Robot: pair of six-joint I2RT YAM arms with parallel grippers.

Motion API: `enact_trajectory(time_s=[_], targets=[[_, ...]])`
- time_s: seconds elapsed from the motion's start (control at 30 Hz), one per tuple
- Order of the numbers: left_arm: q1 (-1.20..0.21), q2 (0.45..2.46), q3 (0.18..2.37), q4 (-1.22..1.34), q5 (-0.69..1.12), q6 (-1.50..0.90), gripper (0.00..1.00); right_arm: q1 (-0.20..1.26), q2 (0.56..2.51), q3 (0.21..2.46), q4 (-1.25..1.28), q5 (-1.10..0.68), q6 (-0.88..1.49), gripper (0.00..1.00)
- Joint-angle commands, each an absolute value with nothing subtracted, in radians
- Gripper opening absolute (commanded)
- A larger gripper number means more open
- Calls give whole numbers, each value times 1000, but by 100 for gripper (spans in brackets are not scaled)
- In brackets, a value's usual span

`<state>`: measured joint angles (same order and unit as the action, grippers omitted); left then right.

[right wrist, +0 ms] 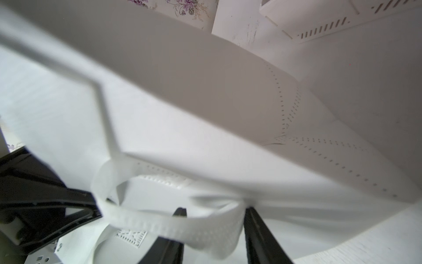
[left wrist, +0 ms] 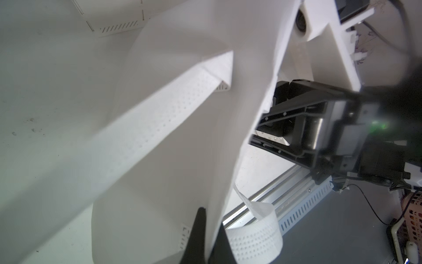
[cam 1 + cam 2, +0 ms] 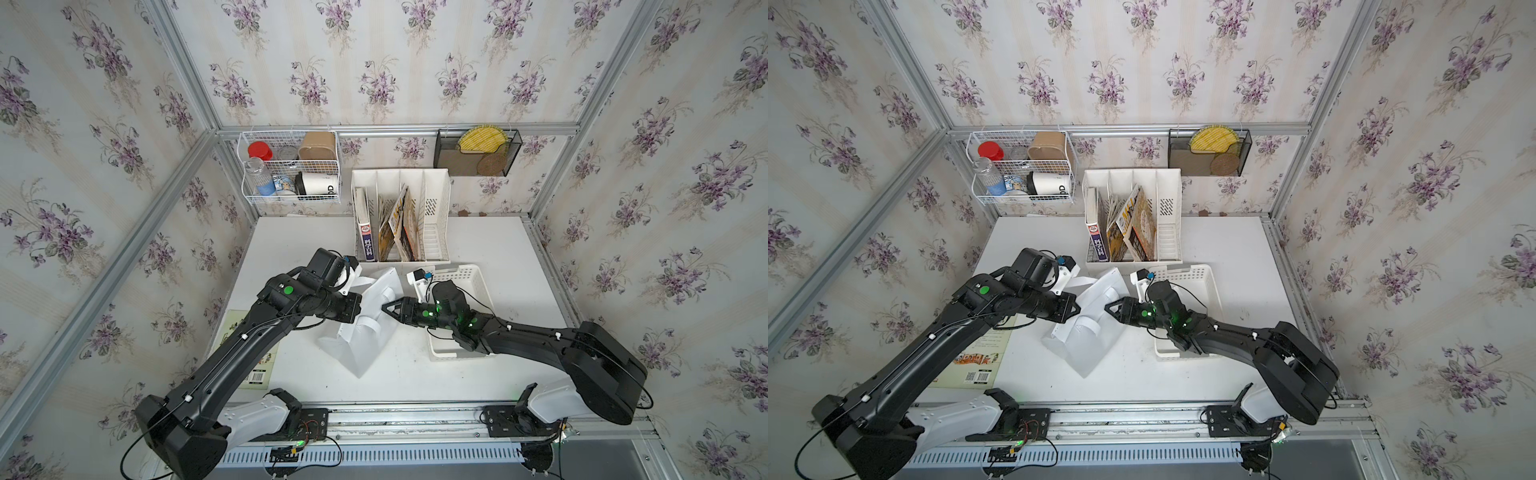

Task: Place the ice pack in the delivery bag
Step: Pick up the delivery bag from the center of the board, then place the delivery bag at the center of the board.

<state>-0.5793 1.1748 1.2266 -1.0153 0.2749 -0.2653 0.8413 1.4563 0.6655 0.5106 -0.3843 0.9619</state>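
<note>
The left gripper (image 2: 211, 219) is pinched shut on the white soft fabric delivery bag (image 3: 363, 345) ahead of it, the right gripper (image 1: 215, 212) opposite is half-spread about its flat strap (image 1: 182, 228), perhaps ungripped, so the mouth could be dropped shut; no ice pack is seen.

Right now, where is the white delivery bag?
In both top views the delivery bag is mid-table between the left gripper and right gripper, in front of the white file rack, with the white basket on its right.

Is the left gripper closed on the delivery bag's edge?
Yes, in the left wrist view the left gripper pinches the delivery bag by its white edge, fingers together.
</note>
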Motion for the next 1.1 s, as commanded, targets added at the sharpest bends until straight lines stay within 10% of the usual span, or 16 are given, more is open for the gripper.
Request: enact_trajectory(time_s=[0.0, 0.37, 1.07], targets=[[-580, 1178, 1248, -1003, 261, -281, 0, 841, 1442, 666, 526, -395, 967, 47], [-580, 1113, 1294, -852, 102, -448, 0, 840, 1257, 647, 444, -313, 950, 63], [-673, 1188, 1209, -639, 9, -867, 0, 840, 658, 539, -165, 387, 886, 83]])
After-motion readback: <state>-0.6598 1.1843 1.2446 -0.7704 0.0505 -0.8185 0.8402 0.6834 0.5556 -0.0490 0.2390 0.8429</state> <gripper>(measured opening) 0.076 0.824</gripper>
